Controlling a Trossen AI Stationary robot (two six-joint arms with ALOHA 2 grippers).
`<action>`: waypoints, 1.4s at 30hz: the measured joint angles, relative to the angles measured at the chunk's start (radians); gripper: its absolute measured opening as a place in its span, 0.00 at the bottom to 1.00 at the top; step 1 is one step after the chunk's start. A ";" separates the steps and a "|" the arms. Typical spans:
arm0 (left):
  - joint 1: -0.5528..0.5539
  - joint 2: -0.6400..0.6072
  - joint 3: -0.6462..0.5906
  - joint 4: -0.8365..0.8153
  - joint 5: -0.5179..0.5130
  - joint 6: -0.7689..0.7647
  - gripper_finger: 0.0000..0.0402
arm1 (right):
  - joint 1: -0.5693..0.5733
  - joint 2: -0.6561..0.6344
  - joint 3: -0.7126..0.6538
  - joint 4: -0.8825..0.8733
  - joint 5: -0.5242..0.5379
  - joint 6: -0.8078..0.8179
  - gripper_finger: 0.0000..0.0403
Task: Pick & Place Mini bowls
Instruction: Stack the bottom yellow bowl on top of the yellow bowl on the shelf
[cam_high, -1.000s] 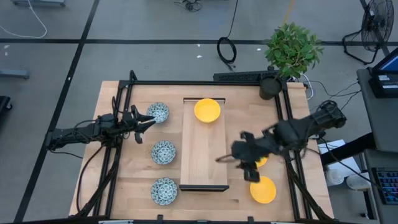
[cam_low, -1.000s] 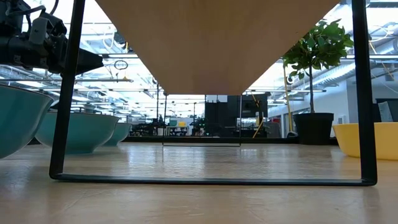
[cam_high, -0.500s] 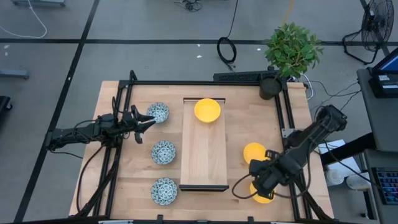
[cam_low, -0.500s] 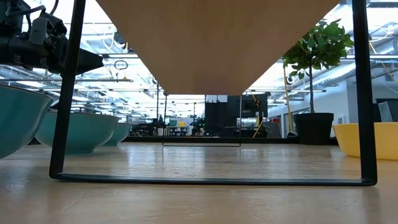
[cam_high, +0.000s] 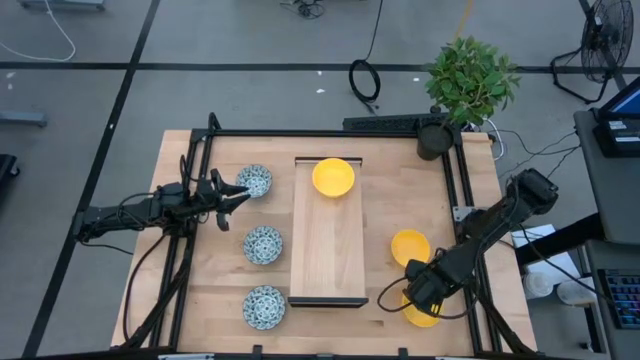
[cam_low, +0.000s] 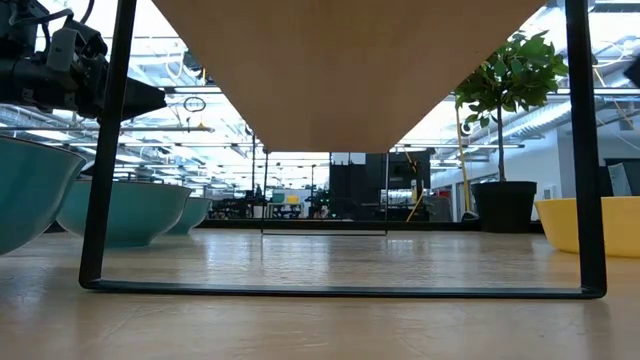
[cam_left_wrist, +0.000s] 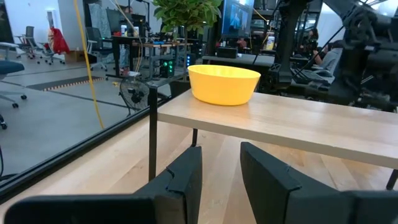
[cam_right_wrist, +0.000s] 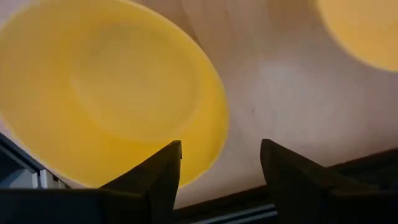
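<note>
The right tool (cam_high: 412, 292) hangs low over the near-right yellow bowl (cam_high: 424, 311) on the counter (cam_high: 390, 205), its arm reaching in folded from the right edge, fingers (cam_right_wrist: 152, 177) spread apart above the rim, nothing between them. A second yellow bowl (cam_high: 410, 246) sits just beyond. Three patterned bowls (cam_high: 263, 244) line the left side. The left tool (cam_high: 238, 194) waits level near the farthest patterned bowl (cam_high: 254, 181), fingers apart. A third yellow bowl (cam_high: 333, 177) rests on the wooden tray's (cam_high: 325, 250) far end
</note>
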 joint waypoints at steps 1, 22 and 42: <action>0.000 0.000 0.000 0.000 0.000 0.000 0.28 | 0.000 0.000 -0.017 0.019 -0.005 0.000 0.52; 0.000 0.000 0.000 0.000 0.000 0.000 0.28 | 0.000 0.000 -0.047 0.083 -0.004 0.006 0.50; 0.000 0.000 0.000 0.000 0.000 0.000 0.28 | 0.000 0.000 -0.047 0.083 -0.004 -0.001 0.49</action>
